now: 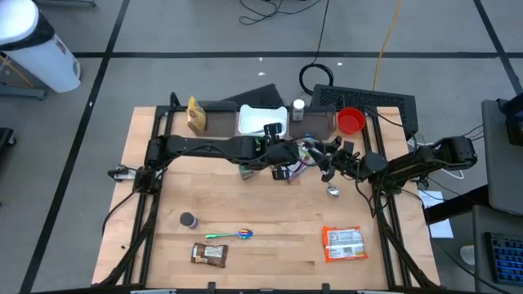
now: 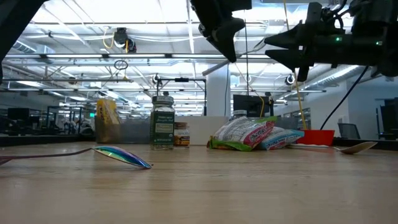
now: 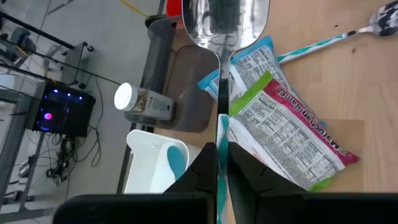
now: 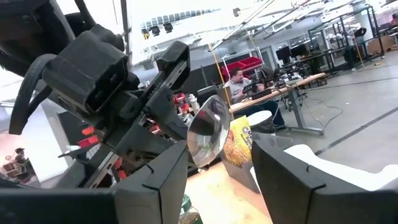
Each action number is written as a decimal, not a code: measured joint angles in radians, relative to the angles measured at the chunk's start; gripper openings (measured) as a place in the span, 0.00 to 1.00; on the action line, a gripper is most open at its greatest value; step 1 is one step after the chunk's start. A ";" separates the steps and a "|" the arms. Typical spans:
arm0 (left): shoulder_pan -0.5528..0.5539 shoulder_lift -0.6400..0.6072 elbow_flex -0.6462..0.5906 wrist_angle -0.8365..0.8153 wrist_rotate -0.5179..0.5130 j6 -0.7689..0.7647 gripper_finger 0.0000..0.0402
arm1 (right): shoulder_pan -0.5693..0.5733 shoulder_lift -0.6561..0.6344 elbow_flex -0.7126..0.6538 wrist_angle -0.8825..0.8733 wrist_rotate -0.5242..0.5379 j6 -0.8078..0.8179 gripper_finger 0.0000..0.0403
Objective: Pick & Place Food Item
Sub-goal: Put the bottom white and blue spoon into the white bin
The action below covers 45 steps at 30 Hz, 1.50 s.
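Snack bag (image 3: 280,118): we see dense printed panels, like a nutrition table, but we cannot read a single word.
Spice jar (image 2: 163,122): we see a green and white label; its text is too small for us to read.
Orange packet (image 1: 343,243): we see a white printed patch, unreadable.
Yellow bag (image 4: 239,142): we make out dark lettering, not legible.

**Open workshop hall around a wooden table**

The light wooden table (image 1: 270,224) stands on a grey floor (image 1: 204,33) crossed by dark lines. Ceiling trusses (image 2: 93,59) carry bright strip lights. A person (image 4: 239,84) sits at distant desks.
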 joint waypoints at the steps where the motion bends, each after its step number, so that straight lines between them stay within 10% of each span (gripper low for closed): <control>1: -0.001 0.000 0.000 -0.001 0.003 0.003 0.04 | 0.000 0.000 0.000 0.001 0.000 0.000 0.42; 28: -0.013 -0.002 0.001 -0.008 0.035 0.032 0.04 | -0.001 0.000 0.000 -0.015 0.023 0.006 0.02; 45: -0.019 -0.002 0.001 -0.018 0.063 0.033 0.10 | -0.001 0.000 0.000 -0.018 0.008 -0.001 0.00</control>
